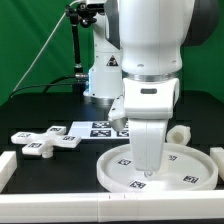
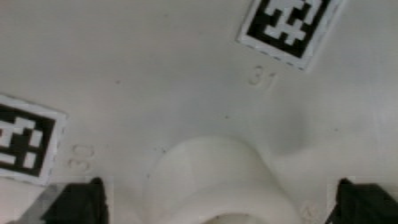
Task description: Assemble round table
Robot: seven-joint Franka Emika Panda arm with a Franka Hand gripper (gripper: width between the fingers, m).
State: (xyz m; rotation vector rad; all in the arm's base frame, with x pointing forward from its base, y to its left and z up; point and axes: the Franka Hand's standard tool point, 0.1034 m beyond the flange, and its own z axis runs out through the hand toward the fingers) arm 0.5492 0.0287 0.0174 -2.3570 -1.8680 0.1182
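The large rimmed round disc (image 1: 180, 170) lies flat on the table at the front right of the exterior view, with small tags on its face. My gripper (image 1: 146, 168) points straight down over the disc's middle, close to its surface. In the wrist view the disc (image 2: 160, 70) fills the picture, with one tag (image 2: 292, 27) and another tag (image 2: 22, 132) showing. My gripper (image 2: 217, 202) is open. Its dark fingers (image 2: 75, 205) stand on either side of a raised white hump (image 2: 222, 175) without touching it. The cross-shaped foot piece (image 1: 50, 141) lies to the left. The short cylinder leg (image 1: 181, 132) lies behind the disc.
The marker board (image 1: 100, 128) lies flat behind the disc, in front of the robot base (image 1: 100, 75). A plain white bar (image 1: 100, 203) runs along the front edge and another (image 1: 5, 165) stands at the exterior view's left. Black tabletop, green backdrop.
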